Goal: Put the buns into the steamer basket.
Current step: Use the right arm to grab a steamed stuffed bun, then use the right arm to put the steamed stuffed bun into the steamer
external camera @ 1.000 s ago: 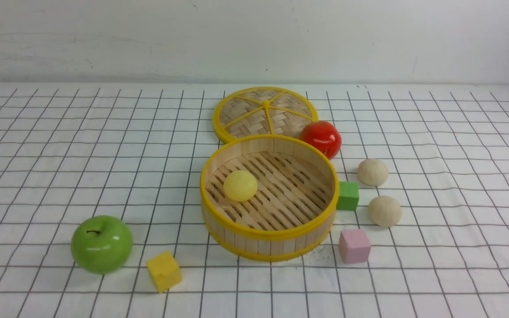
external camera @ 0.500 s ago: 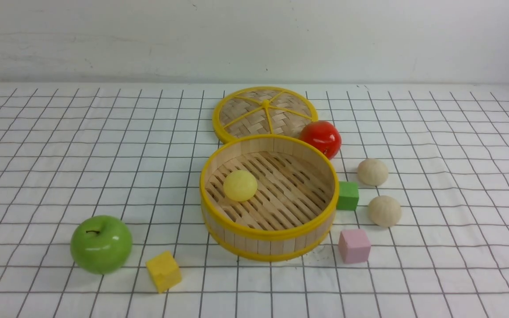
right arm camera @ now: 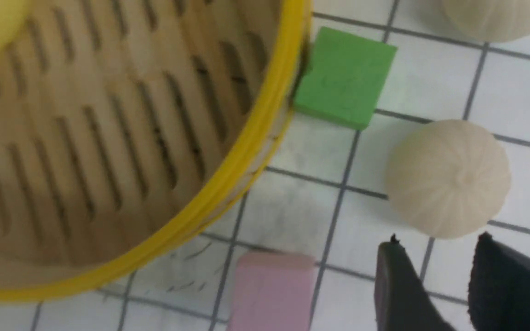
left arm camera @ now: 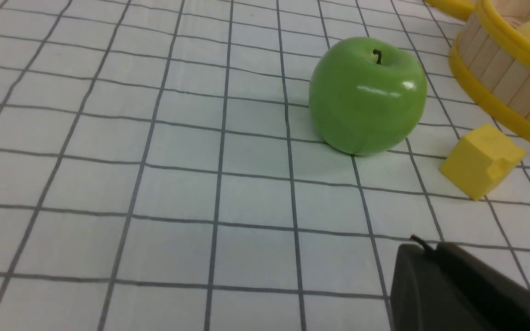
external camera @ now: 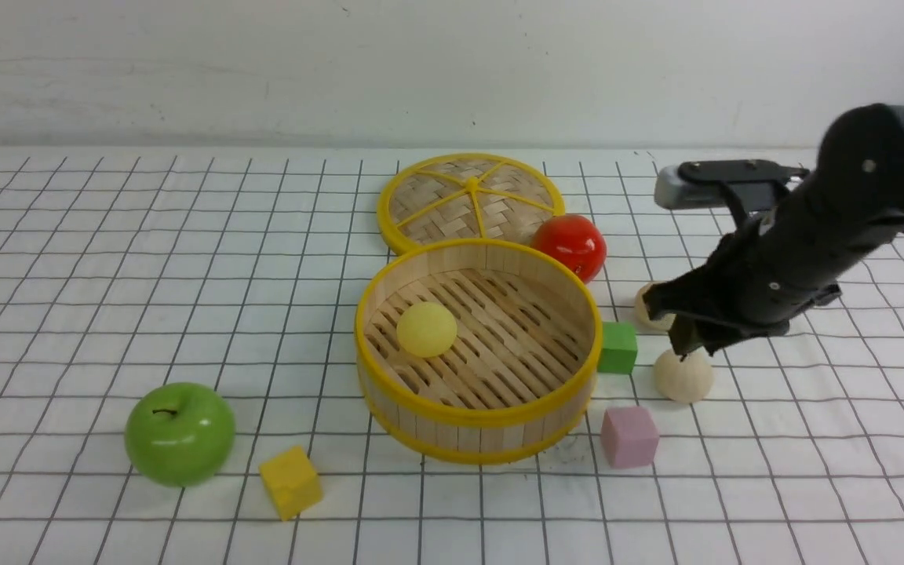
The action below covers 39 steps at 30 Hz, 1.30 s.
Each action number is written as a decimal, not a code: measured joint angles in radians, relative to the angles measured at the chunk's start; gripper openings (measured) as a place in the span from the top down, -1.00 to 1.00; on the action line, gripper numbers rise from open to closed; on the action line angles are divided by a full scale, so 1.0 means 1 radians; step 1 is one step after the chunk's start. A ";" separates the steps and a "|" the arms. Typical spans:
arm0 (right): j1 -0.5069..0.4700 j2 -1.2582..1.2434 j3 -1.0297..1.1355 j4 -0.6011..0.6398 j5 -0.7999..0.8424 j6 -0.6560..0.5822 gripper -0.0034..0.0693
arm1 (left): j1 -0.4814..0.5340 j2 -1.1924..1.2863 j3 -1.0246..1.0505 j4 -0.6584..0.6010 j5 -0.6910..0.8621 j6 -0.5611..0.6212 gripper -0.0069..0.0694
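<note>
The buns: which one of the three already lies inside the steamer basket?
The pale yellow bun, resting on the slatted floor of the steamer basket. The nearer cream bun and the farther cream bun both lie outside on the checked cloth.

No writing, label, brand, number or sign can be read in any view; the white cloth [external camera: 67, 314] bears only a plain grid of dark lines. The steamer basket [external camera: 460, 438] is likewise unmarked wood

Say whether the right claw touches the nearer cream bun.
Cannot tell. In the front view the right claw overlaps the bun's top; the right wrist view shows fingertips at its edge, no plain gap.
</note>
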 joint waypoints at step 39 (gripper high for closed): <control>-0.051 0.065 -0.295 0.195 0.137 -0.051 0.91 | 0.000 0.000 0.000 -0.001 0.000 0.000 0.71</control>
